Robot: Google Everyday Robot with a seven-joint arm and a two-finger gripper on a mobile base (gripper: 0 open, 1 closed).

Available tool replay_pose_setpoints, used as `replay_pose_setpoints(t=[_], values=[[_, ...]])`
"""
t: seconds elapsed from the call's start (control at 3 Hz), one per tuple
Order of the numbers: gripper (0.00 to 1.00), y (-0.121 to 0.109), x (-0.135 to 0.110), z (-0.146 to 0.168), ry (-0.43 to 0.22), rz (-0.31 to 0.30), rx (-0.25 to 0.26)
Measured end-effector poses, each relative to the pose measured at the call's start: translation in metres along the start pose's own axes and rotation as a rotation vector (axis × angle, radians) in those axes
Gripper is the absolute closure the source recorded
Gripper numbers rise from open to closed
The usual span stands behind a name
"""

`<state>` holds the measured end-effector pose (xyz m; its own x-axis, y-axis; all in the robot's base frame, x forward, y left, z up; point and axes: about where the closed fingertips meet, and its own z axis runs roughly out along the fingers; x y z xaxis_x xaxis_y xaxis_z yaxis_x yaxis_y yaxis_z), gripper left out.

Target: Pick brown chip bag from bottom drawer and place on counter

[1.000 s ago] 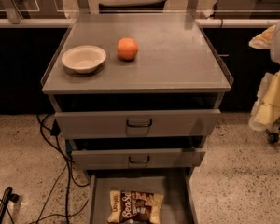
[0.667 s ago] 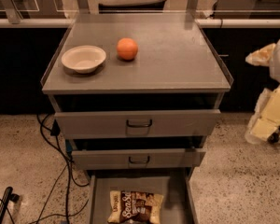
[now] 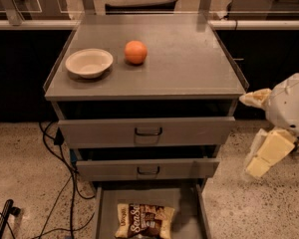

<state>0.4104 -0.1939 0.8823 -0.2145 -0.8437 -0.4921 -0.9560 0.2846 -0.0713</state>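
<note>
Currently tool [image 3: 274, 143] hangs off right side of cabinet, level with upper drawers, well apart from surface [image 3: 189, 59]. How far open: fully. Nothing seen in its hold; touches nothing. Brown chip bag [image 3: 144, 220] lies flat in open bottom drawer [image 3: 187, 210], mid-floor. Bowl [image 3: 88, 62] near surface's front-left corner, orange [image 3: 135, 52] just beside it.

A chip bag [image 3: 143, 221] lies flat in the open bottom drawer [image 3: 105, 210]. A bowl [image 3: 88, 62] and an orange [image 3: 135, 52] sit near each other on the desk [image 3: 189, 63]. The gripper [image 3: 262, 131] hangs right of the cabinet.
</note>
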Motion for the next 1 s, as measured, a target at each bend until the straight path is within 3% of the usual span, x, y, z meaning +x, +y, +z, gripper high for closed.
replay_pose_setpoints(t=[0.33, 0.67, 1.0], values=[[0.0, 0.014, 0.016, 0.059, -0.013, 0.038, -0.088], [0.0, 0.016, 0.017, 0.064, -0.02, 0.041, -0.095], [0.0, 0.033, 0.021, 0.098, -0.078, 0.067, -0.147]])
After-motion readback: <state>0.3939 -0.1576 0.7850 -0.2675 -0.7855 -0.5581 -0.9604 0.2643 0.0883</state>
